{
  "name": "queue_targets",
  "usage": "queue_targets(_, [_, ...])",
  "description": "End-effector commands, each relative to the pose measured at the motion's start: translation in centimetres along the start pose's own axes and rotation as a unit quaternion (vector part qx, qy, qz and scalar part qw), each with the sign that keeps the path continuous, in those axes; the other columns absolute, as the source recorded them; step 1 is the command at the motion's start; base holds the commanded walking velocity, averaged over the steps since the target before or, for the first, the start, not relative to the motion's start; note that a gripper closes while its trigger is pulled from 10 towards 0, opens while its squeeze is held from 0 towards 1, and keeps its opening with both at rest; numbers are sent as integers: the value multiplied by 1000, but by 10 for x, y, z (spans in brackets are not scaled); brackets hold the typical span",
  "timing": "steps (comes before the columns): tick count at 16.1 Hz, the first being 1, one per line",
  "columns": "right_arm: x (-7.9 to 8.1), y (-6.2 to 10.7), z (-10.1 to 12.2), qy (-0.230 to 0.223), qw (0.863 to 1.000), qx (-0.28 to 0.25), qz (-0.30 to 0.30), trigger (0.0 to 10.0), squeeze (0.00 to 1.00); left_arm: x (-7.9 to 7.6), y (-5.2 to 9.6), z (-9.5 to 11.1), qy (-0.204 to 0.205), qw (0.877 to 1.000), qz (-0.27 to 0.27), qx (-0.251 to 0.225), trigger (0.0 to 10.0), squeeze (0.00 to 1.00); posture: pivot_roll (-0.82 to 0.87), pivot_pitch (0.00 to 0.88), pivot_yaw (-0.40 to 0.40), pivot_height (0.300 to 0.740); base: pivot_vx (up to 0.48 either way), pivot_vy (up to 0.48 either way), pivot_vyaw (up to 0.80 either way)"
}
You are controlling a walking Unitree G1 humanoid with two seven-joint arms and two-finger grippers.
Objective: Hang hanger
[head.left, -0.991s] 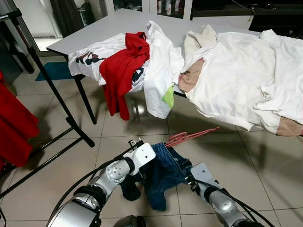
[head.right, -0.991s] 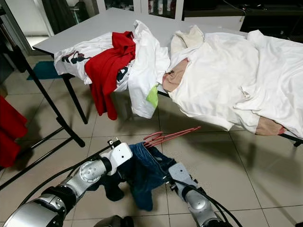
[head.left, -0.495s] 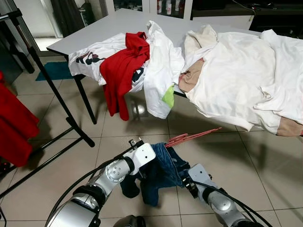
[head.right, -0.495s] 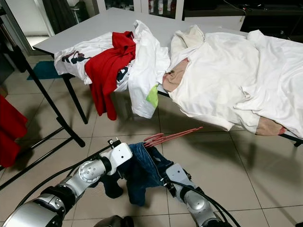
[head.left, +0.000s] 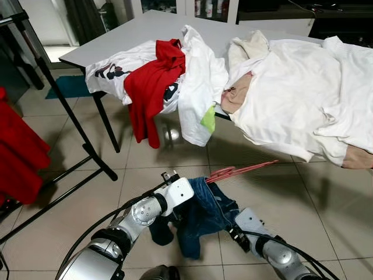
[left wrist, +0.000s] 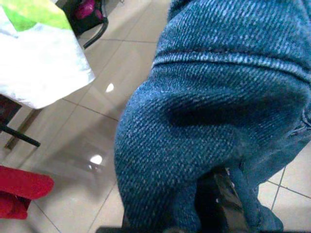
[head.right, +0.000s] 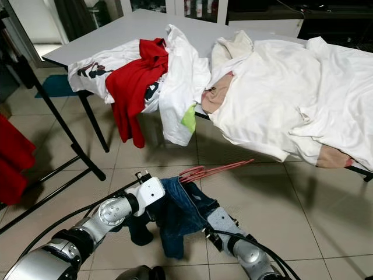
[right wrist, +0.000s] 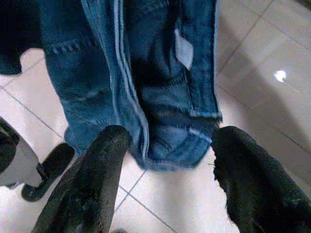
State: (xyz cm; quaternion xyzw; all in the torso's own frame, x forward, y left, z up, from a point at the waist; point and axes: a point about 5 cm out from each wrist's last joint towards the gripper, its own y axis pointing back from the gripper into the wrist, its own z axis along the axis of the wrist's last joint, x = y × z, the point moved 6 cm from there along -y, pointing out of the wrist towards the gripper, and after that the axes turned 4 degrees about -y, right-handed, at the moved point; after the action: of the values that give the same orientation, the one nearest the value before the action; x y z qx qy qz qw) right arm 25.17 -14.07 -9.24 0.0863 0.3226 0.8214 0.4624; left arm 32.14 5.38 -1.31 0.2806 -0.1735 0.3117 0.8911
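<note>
1. A long grey bench [head.left: 145, 26] crosses the far side of the scene, heaped with rumpled white fabric [head.left: 291, 93], a red shirt [head.left: 148, 87] and a white printed shirt [head.left: 111, 73] that droop over its near edge.
2. A black metal garment rack [head.left: 70, 116] stands on the tiled floor [head.left: 326, 192] at the robot's left, with red cloth [head.left: 20, 157] hanging from it.
3. The silver left arm [head.left: 143, 213] is bent forward and low, its white wrist block pressed against a pair of blue denim jeans [head.left: 201, 213]; in the left wrist view the twill fills the frame and I cannot tell how the left gripper's fingers stand.
4. The right arm [head.left: 274, 256] reaches in from the right of the jeans. The right gripper [right wrist: 167, 145] hangs just before the hem, its two black, rough-surfaced fingers [right wrist: 97, 179] spread apart and gripping nothing.
5. A thin pink-red hanger [head.left: 239, 171] pokes out of the top of the jeans, slanting up toward the robot's right, above the right gripper and apart from it.
</note>
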Motion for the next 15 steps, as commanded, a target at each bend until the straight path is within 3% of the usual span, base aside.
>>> queue_targets(1, [10,-2,3,3,1000,-5,21,10000,0,4,-3,12,-18,1000,0,-22,10000,0,10,0,93,740,0,0,0])
queue_targets(6, [32,-10,13,29,998,-11,56,10000,0,-3,-4,17,-25,999,-11,-34,10000,0,18,0,99,740,0,0,0])
queue_targets(15, [38,-9,-1,50,996,26,71,10000,0,2,-6,28,-33,998,-8,-59,10000,0,30,3,95,740,0,0,0])
